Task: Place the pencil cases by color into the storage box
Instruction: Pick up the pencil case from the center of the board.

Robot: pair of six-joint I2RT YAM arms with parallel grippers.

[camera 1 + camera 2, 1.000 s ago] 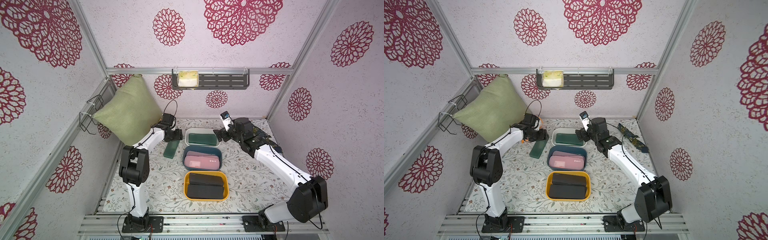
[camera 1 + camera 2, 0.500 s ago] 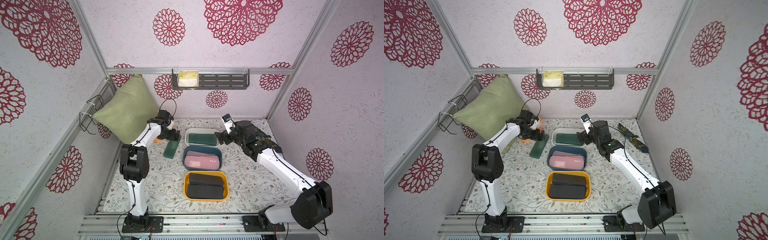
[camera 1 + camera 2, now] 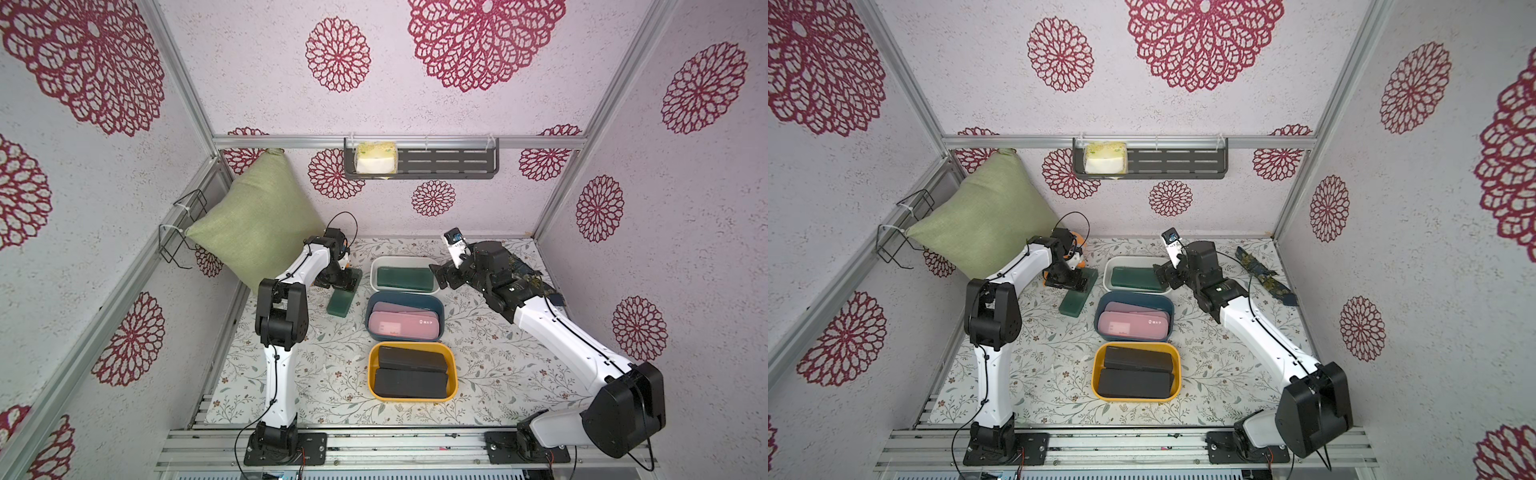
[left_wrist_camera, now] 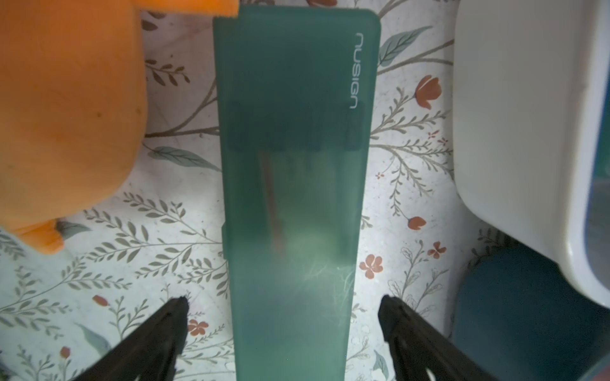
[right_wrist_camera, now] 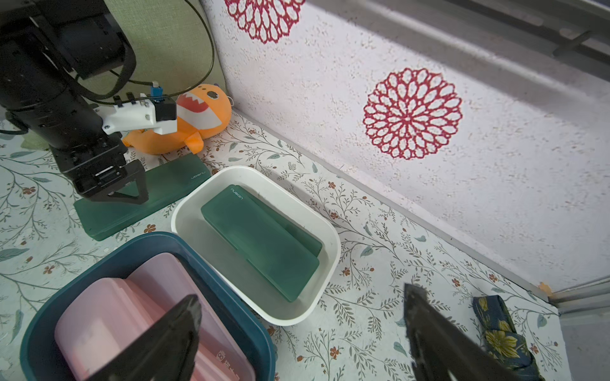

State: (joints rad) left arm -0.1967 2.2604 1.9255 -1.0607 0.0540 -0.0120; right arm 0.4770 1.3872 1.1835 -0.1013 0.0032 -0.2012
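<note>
Green pencil case lies on the tabletop between the left gripper's spread fingers, untouched. Right gripper's fingers are spread too, empty.

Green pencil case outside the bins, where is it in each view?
Top view: green case beside white bin, under left jaws.
Top view: case beside the bin.
Left wrist: case central, between open jaws, bin alongside.
Right wrist: case beside bin, near orange plush.
Shared landmark: white bin.
</note>
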